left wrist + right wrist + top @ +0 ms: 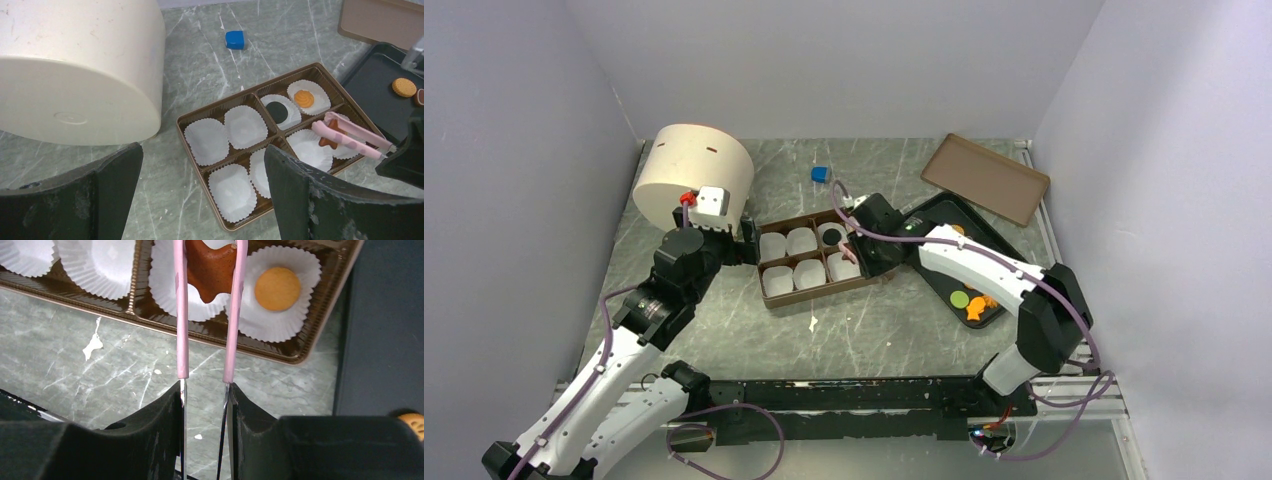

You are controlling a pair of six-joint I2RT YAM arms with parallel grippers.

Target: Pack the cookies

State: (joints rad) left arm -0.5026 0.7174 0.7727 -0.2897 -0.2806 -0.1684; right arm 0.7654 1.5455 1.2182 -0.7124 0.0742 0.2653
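A brown box with white paper cups sits mid-table. Three cups hold cookies: two orange rounds and a black round. My right gripper is shut on pink tongs. The tong arms pinch a brown star cookie over a cup beside an orange round. Whether the star touches the cup I cannot tell. More cookies, a green round and an orange fish, lie on the black tray. My left gripper is open and holds nothing, at the box's left end.
A large cream round container stands at the back left, close to the left arm. A small blue cube lies behind the box. A brown lid rests at the back right, beyond the tray.
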